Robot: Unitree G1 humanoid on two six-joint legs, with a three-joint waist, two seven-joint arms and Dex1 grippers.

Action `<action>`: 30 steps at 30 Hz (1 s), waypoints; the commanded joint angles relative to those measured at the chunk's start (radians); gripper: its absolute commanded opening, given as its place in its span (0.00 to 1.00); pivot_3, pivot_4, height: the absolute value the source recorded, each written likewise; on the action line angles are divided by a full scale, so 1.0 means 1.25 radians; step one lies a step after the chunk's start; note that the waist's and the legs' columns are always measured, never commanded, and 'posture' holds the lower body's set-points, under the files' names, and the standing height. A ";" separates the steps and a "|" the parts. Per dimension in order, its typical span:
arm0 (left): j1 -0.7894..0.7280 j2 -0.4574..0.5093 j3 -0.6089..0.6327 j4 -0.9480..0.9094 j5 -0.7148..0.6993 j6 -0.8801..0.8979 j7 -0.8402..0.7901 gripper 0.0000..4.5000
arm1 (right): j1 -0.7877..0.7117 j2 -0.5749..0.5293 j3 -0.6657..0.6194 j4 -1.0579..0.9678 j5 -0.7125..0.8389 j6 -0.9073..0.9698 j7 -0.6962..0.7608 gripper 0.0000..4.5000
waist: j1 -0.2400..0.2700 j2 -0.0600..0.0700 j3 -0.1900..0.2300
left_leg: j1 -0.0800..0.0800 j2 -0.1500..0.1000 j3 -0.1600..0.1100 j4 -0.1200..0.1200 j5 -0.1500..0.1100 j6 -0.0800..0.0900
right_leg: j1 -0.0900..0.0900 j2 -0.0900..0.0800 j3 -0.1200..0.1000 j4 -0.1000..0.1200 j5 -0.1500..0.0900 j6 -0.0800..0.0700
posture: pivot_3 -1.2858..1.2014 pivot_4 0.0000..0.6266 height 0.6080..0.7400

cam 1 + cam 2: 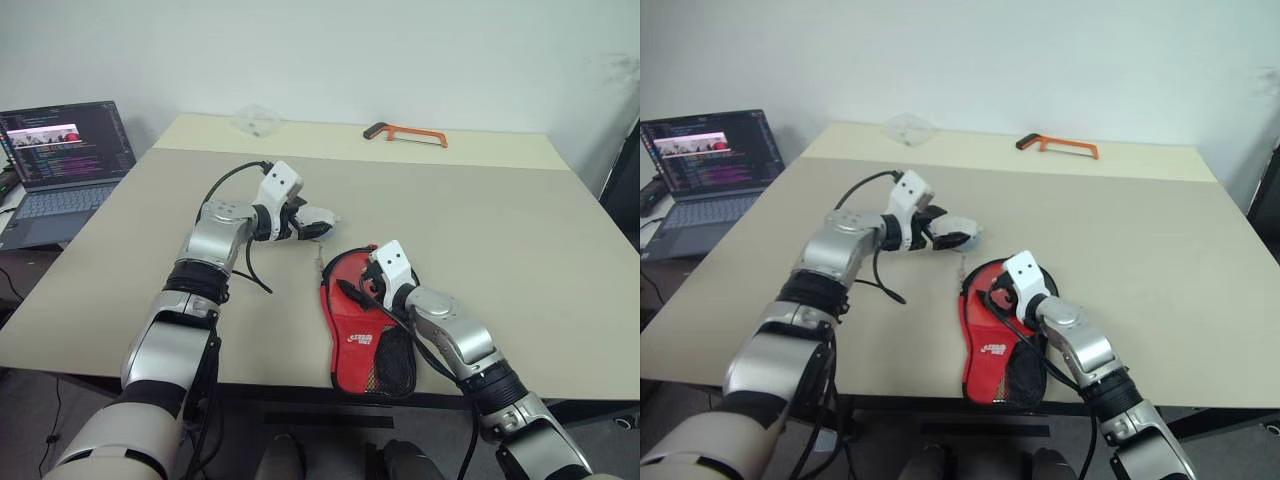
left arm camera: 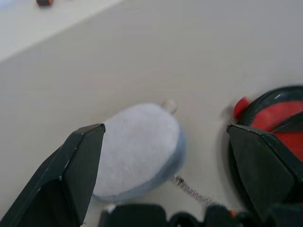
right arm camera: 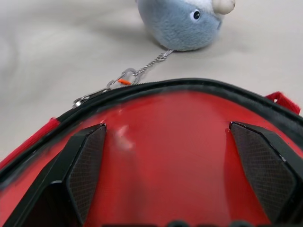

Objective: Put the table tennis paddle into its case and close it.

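The case (image 1: pixel 362 330) lies flat on the table (image 1: pixel 520 250) near its front edge, red side up, round end toward the far side, narrow end with the black mesh panel toward the front edge. White logo sits mid-body, black edging runs all round. In the right wrist view the rounded end (image 3: pixel 180 142) shows a glossy red face inside the black rim; cannot tell whether that is the paddle or the case's own fabric, so what is inside stays unclear. Whether the zip is shut, cannot tell.

Left of the case and well apart, off the table's edge, an open laptop (image 1: pixel 65 160) with a lit screen. Closer in, the left gripper (image 1: pixel 318 226) sits just beyond the case's round end, fingers spread wide around a small grey plush toy (image 2: pixel 139 146); the fingers (image 2: pixel 75 175) flank it, contact not clear. A thin metal chain (image 3: pixel 142 71) runs from the plush to a clip at the case's rim.

The right gripper (image 1: pixel 350 280) is over the case's round end, fingers (image 3: pixel 87 165) wide apart, both over the red surface, clamped on nothing visible. Whether the tips touch the case, cannot tell.

Far beyond the case, a clear plastic wrapper (image 1: pixel 256 120), and to its right an orange-handled hacksaw (image 1: pixel 405 133), both well apart from the case.
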 commanded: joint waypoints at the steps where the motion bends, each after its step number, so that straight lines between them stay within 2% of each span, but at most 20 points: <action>1: -0.067 -0.033 -0.004 0.096 0.046 -0.049 0.080 1.00 | 0.033 0.006 0.021 0.032 -0.036 0.030 0.022 1.00 | -0.001 0.000 0.000 | 0.000 0.000 0.000 0.000 0.000 0.000 | 0.000 0.000 0.000 0.000 0.000 0.000 | 0.52 0.24 1.00; 7: -0.104 -0.086 -0.014 0.216 0.112 -0.090 0.174 1.00 | 0.037 0.021 0.021 0.024 -0.065 0.039 0.038 1.00 | -0.002 0.000 0.000 | 0.000 0.000 0.000 -0.001 0.000 0.000 | 0.000 0.000 0.000 0.000 0.000 0.000 | 0.52 0.24 1.00; 14: -0.092 -0.105 -0.084 0.278 0.227 -0.119 0.258 1.00 | 0.033 0.030 0.007 0.011 -0.084 0.053 0.046 1.00 | -0.002 0.000 -0.001 | 0.000 0.000 0.000 0.000 0.000 0.000 | 0.000 0.000 0.000 0.000 0.000 0.000 | 0.52 0.24 1.00; 17: -0.092 -0.111 -0.100 0.296 0.261 -0.143 0.318 0.86 | 0.034 0.030 0.002 0.007 -0.087 0.058 0.047 1.00 | -0.002 0.000 -0.004 | 0.000 0.000 0.000 0.000 0.000 0.000 | 0.000 0.000 0.000 0.000 0.000 0.000 | 0.52 0.24 1.00; 25: -0.124 -0.134 -0.109 0.331 0.301 -0.184 0.393 0.27 | 0.015 0.020 0.024 0.023 -0.111 0.180 0.060 1.00 | -0.002 0.001 -0.010 | 0.000 0.000 0.000 0.000 0.000 0.000 | 0.000 0.000 0.000 0.000 0.000 0.001 | 0.52 0.24 1.00; 28: -0.158 -0.137 -0.140 0.348 0.353 -0.214 0.457 0.13 | 0.020 -0.005 0.059 0.020 -0.137 0.202 0.088 1.00 | -0.002 0.001 -0.011 | 0.001 0.000 0.000 0.000 0.000 0.000 | 0.001 0.000 0.000 0.000 0.000 0.002 | 0.52 0.24 1.00; 30: -0.175 -0.144 -0.159 0.357 0.381 -0.235 0.495 0.10 | 0.023 -0.011 0.067 0.007 -0.140 0.210 0.095 1.00 | -0.002 0.001 -0.012 | 0.001 -0.001 0.000 0.000 0.000 0.000 | 0.001 0.000 0.000 0.000 0.001 0.002 | 0.52 0.24 1.00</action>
